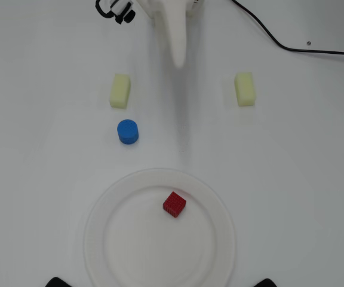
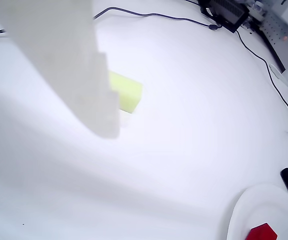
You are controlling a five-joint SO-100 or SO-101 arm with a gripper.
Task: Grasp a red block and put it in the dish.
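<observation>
Left yellow block (image 1: 120, 91): lay on the table, untouched.
Blue cylinder (image 1: 128, 131): stood just below that block, outside the dish.
Dish (image 1: 100, 239): sat at the bottom middle of the overhead view.
Red block (image 1: 174, 204): lay inside the dish, a little above its middle, free of any grip.
Gripper (image 1: 178, 57): was near the top, well apart from the dish; whether its fingers were spread or together I cannot tell.
Right yellow block (image 1: 244, 89): untouched.
Progress: placing seemed done; nothing more looked left.

No readable text, label, brand or number appears in either view. The blocks, plate and table surface carry no markings.
</observation>
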